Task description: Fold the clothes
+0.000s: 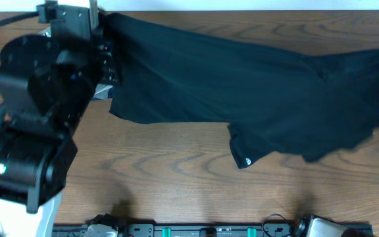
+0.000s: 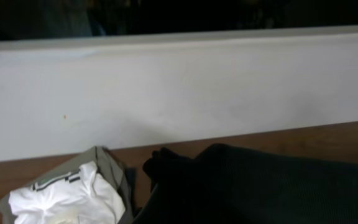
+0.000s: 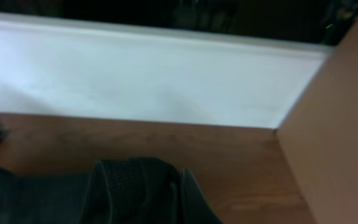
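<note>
At the far left end of the clothes [image 1: 242, 85]: left arm [image 1: 38, 99] hangs over the edge. The left claw [image 1: 106, 66] is closed and gripping cloth.
- Just left of the clothes: a stack of folded garments [image 2: 73, 193], white over khaki, right beside the black edge. Touching or not, I cannot tell.
- The clothes themselves: 1 large black piece, unfolded, held up above the table [image 1: 163, 178] between the two claws, rumpled, running off the right of the overhead view.
- Near its front edge, right of centre: a flap sticks out toward the robot, with a small white logo [image 1: 247, 161] at its corner.
- At its right end: the right claw [image 3: 182, 199] shows only as a dark sliver beside bunched cloth. It is closed and gripping cloth.

Handling, as a judgement: light, limp, likely to drag and wrinkle, not fragile. Best pinched at hems or corners, 1 per claw, then lifted and laid over.
</note>
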